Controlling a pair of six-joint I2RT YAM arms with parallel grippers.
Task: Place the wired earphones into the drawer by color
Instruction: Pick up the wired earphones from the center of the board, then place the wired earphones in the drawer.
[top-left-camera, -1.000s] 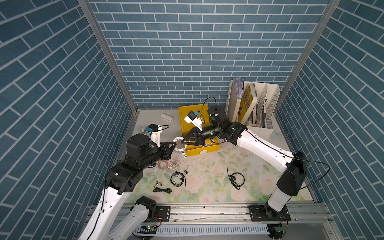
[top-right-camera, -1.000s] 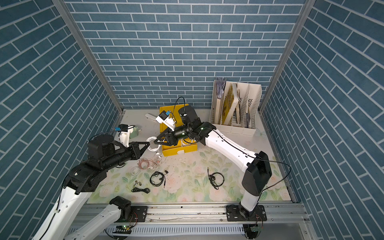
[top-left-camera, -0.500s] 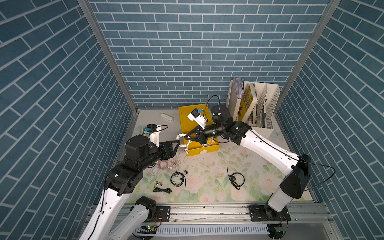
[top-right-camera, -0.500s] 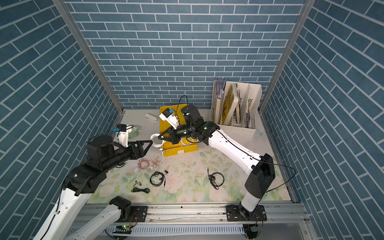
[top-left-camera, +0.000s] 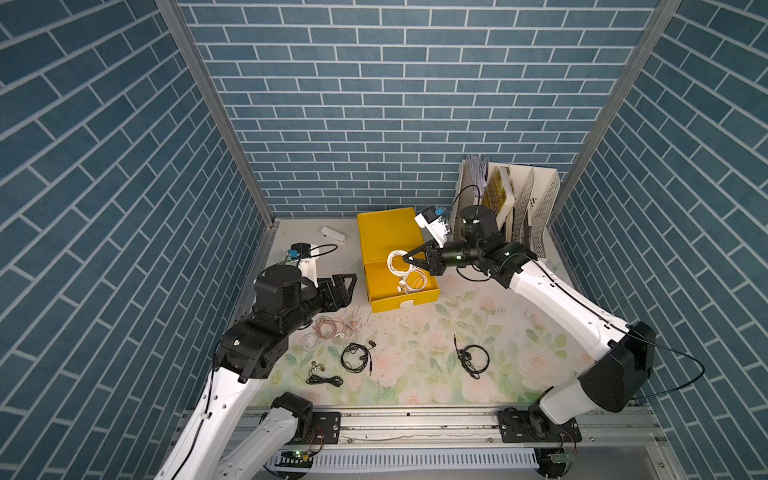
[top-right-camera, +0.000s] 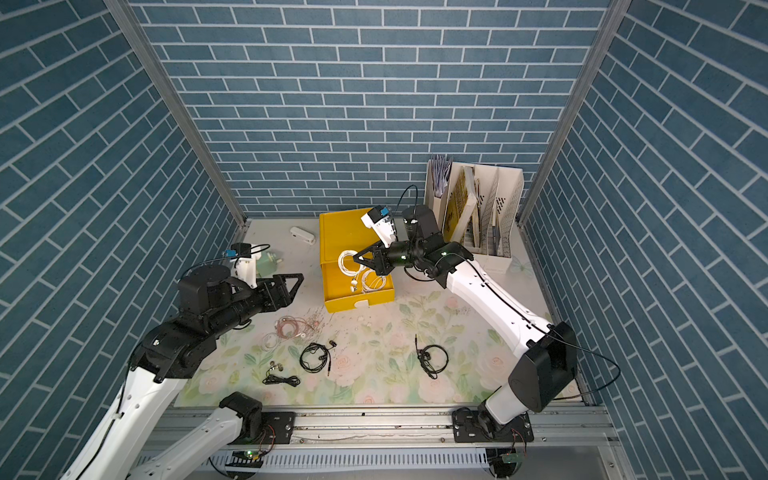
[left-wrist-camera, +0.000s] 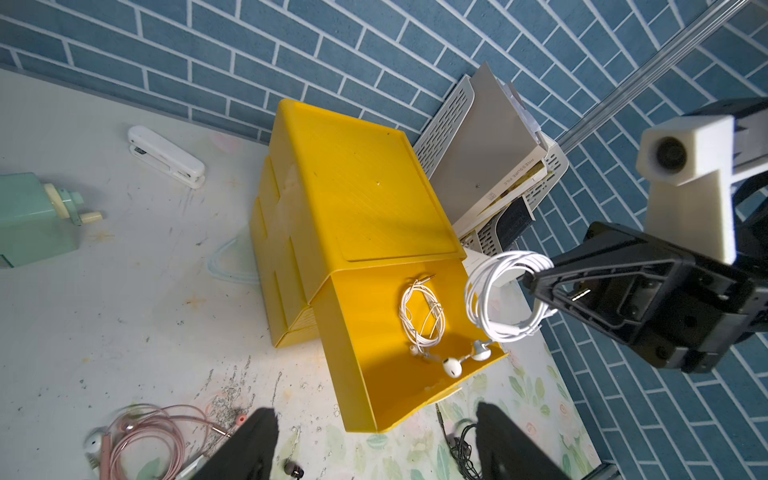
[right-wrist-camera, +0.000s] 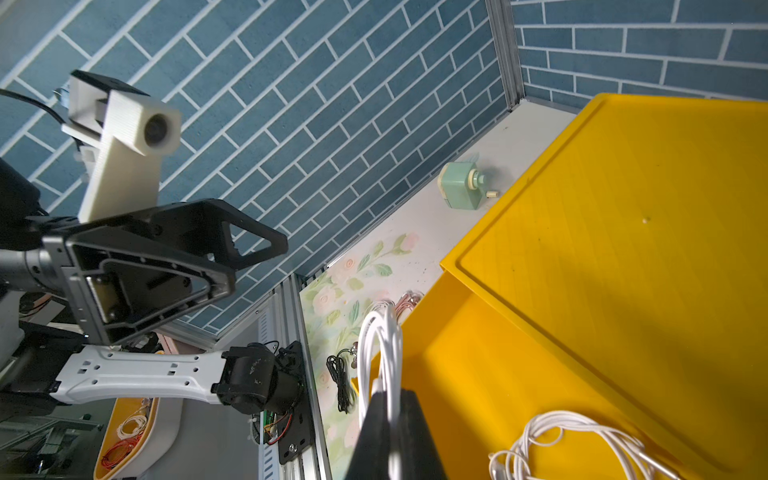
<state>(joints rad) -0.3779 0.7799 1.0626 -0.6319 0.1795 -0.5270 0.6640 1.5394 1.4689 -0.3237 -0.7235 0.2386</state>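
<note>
White coiled wired earphones (left-wrist-camera: 519, 259) dangle from the clamped right pincer (left-wrist-camera: 532, 284), just above the pulled-out yellow plastic top drawer (left-wrist-camera: 349, 324); a second white coil (left-wrist-camera: 405, 316) lies inside.

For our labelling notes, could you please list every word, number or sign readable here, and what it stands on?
Book spine in the white file rack: dark printed lettering, too small and blurred to read.
No other text is legible in any view.
</note>
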